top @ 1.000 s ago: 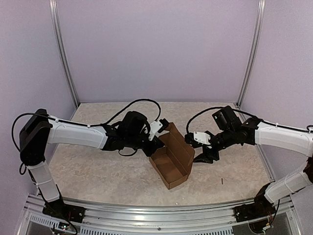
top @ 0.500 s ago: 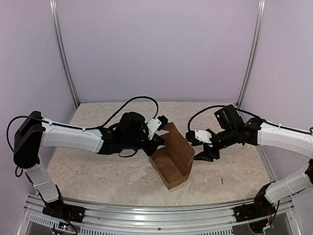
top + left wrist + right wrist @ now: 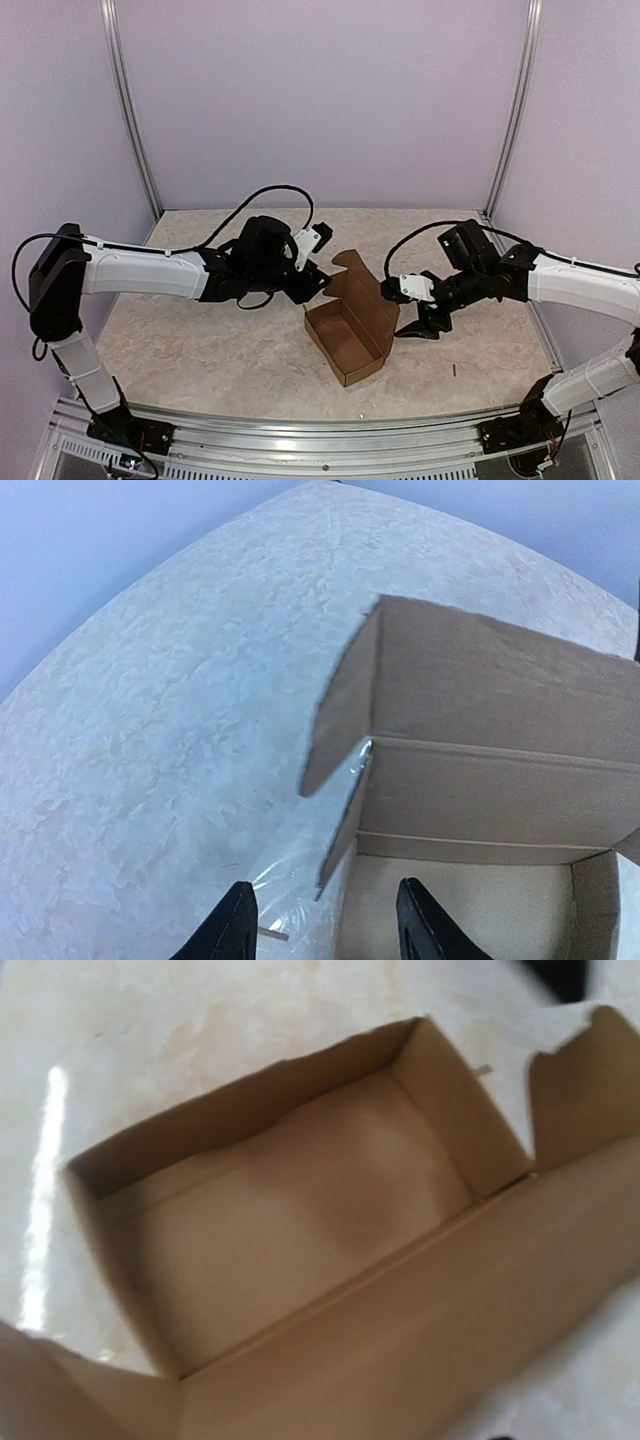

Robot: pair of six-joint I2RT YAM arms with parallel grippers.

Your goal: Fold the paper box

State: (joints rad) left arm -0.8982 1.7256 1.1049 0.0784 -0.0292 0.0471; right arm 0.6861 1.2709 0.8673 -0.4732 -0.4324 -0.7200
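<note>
Paper box (image 3: 345, 340) sits open-topped mid-table (image 3: 200, 350), lid flap raised. Left gripper (image 3: 320, 286) at its 10 o'clock, fingers spread, released. Right gripper (image 3: 420, 328) at 3 o'clock; grip state unclear.

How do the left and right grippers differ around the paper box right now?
The left gripper is at the far left corner of the paper box, near the small side flap; the right gripper is on the opposite side, beside the raised lid panel. The left's fingers show in its wrist view, empty; the right's do not. Both look open.
</note>
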